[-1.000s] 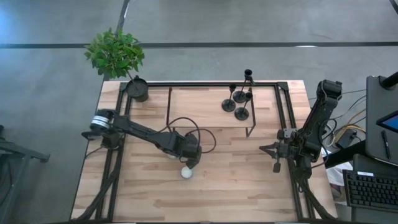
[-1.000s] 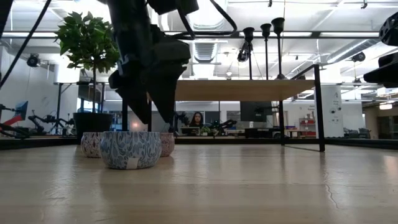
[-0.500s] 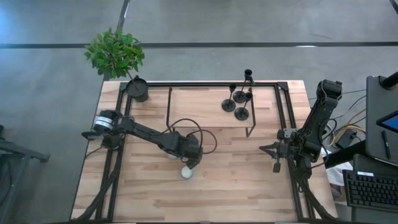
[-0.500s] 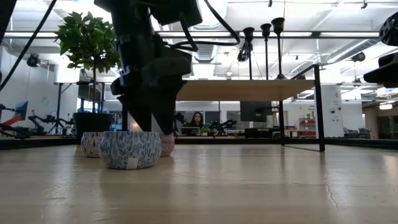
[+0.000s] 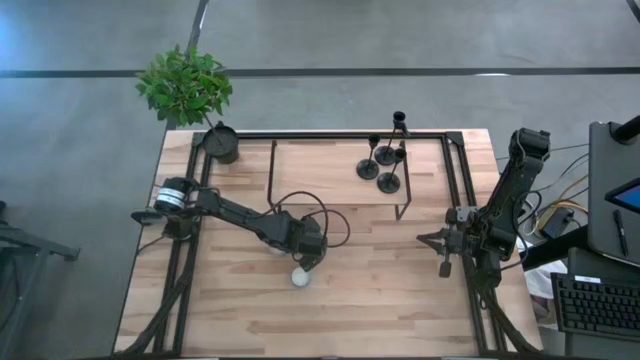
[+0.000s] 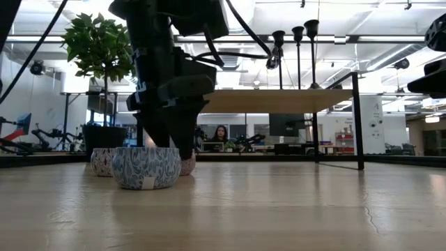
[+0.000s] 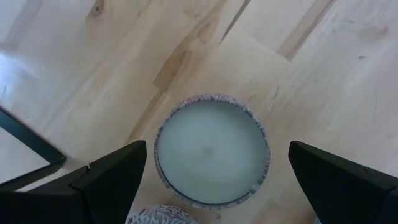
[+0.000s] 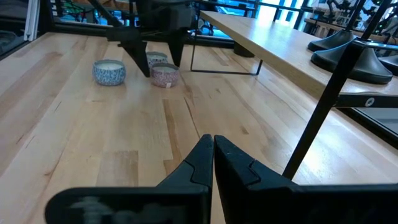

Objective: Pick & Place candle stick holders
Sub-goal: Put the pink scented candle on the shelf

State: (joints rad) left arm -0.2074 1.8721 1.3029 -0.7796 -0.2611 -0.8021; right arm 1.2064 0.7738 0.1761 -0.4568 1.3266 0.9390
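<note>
Starting from the left side, the plant pot [image 5: 221, 144] stands at a far corner of the table [image 5: 380, 300], well behind the left gripper [image 5: 300, 250]. This gripper hangs low over the middle of the table, and its two dark fingers [image 7: 112, 177] are spread wide, one on each side of a small round candle [image 7: 211, 149] that sits directly under it. The fingers do not touch the candle in the left wrist view. A second candle with a blue pattern [image 6: 146, 167] rests just in front of the gripper, and a third candle [image 6: 102, 162] is partly hidden behind it.

Further to the right, the three candle stick holders [image 5: 385, 160] stand upright and close together on the raised shelf [image 5: 340, 170], well apart from both grippers.

At the right edge of the table waits the right gripper [image 5: 443, 245], its fingers [image 8: 199, 163] pressed together with nothing between them.
</note>
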